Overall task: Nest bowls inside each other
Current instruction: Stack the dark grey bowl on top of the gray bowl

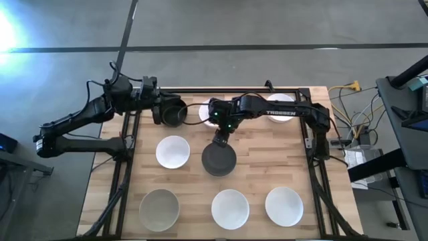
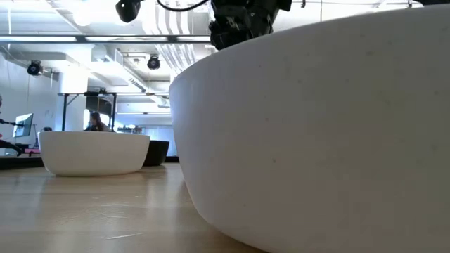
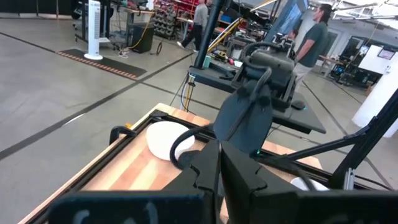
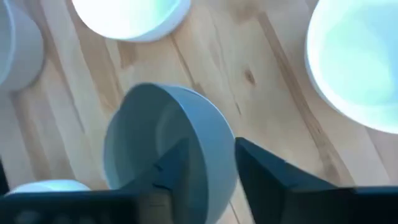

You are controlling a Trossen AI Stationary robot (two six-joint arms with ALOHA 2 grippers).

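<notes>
Right now the right claw (image 1: 221,137) pinches the rim of a grey bowl (image 1: 219,158), one finger inside and one outside, and holds it up over the middle of the table (image 1: 257,177). The left claw (image 1: 160,108) is at the far left edge, closed and empty, high above a black bowl (image 1: 174,112). White bowls (image 1: 172,151) sit near, with three more bowls along the near edge. These bowls look hard and smooth, so I think they could slip or crack. The rim seems the best place to grab.
</notes>
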